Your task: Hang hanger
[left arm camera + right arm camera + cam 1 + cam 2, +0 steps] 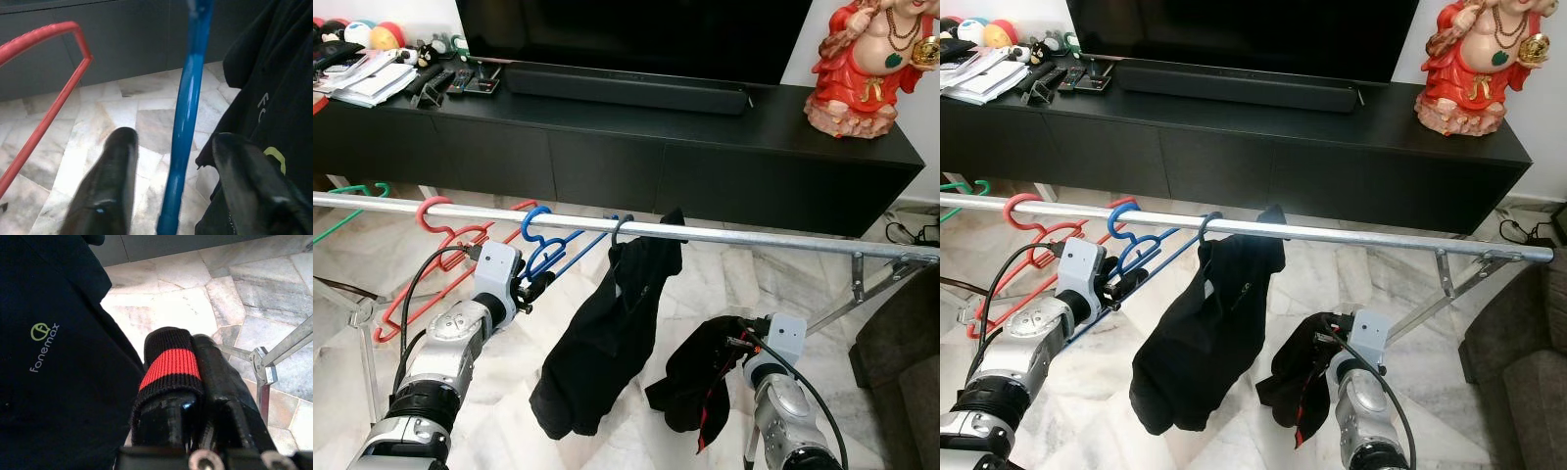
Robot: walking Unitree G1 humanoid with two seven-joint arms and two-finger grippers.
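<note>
Left eye view: metal rail (754,238) runs across, in front of a black TV cabinet (705,147).
Blue hanger (548,250): hooked on the rail, beside a red hanger (435,245).
Left gripper (171,181): fingers spread apart, either side of the blue hanger's bar.
Right gripper (195,396): clenched on a black cloth with red stripe (171,362).
Black shirt (607,333): hanging from the rail on a dark hanger.

Head stereo looks fwd/down at rail (607,223); wrist cams close-up along fingers, sharing black garment (54,357).
</note>
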